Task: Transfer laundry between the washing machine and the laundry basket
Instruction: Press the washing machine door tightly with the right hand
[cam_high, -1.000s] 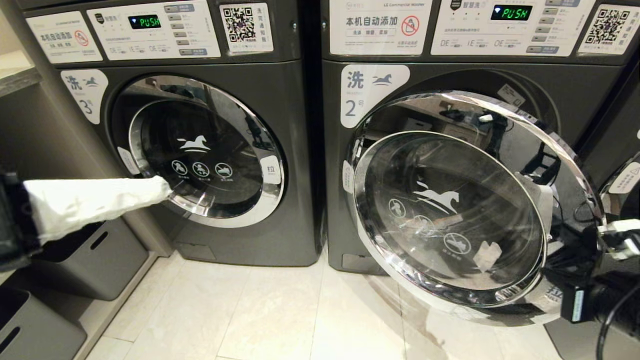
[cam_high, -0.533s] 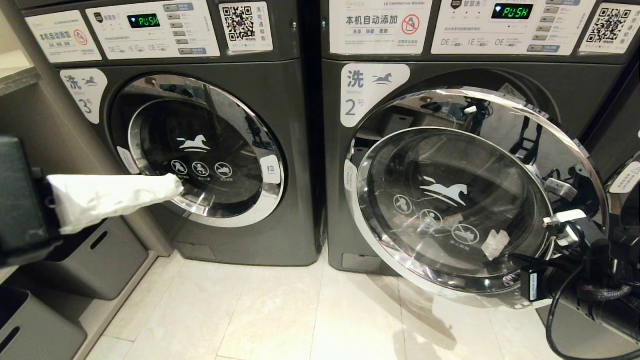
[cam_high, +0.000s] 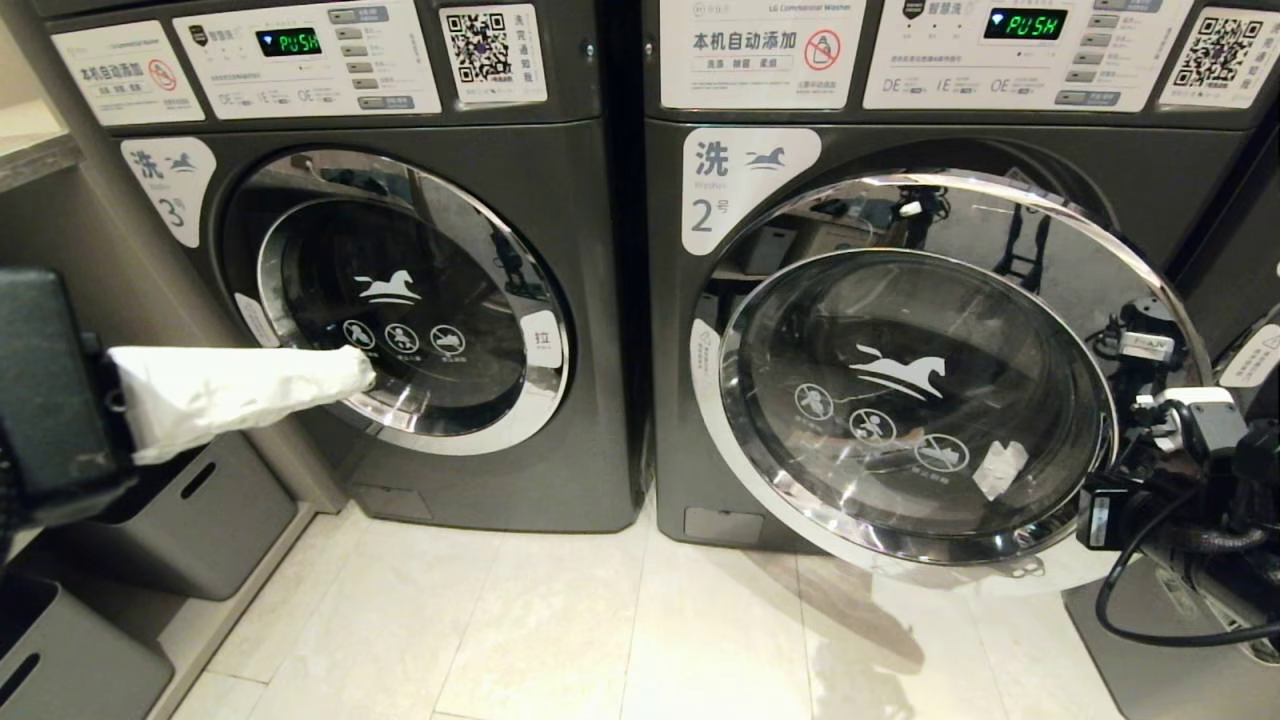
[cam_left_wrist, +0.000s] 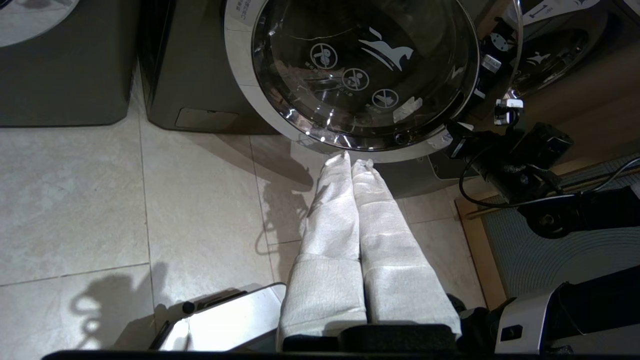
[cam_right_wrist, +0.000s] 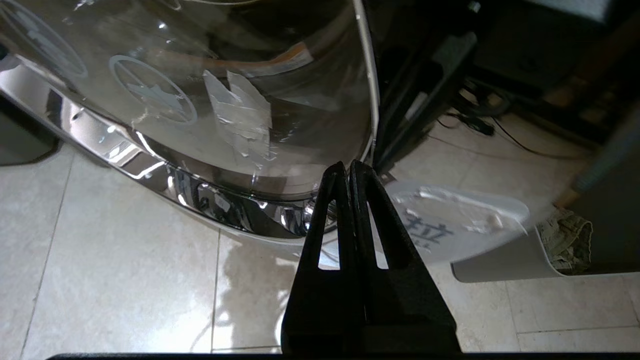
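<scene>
Washing machine number 2 (cam_high: 668, 430) stands on the right, its round glass door (cam_high: 915, 400) ajar and swung most of the way toward the opening. My right gripper (cam_right_wrist: 348, 167) is shut and empty, its black tips against the chrome rim (cam_right_wrist: 210, 205) of that door beside the white pull tab (cam_right_wrist: 450, 225). The right arm (cam_high: 1190, 430) shows at the door's outer edge. A pale laundry basket (cam_right_wrist: 505, 262) sits on the floor behind the tab, with an olive patterned cloth (cam_right_wrist: 565, 240) in it. My left gripper (cam_high: 240, 392), in white covers, hangs shut and empty at the far left.
Washing machine number 3 (cam_high: 600, 300) on the left has its door (cam_high: 400, 300) closed. Grey storage bins (cam_high: 190, 520) sit under a counter at the left. Pale floor tiles (cam_high: 520, 620) lie before both machines. Cables (cam_high: 1160, 620) trail from the right arm.
The door of machine 2 has swung further toward its opening, with the right arm following it up and in. The left gripper has barely moved.
</scene>
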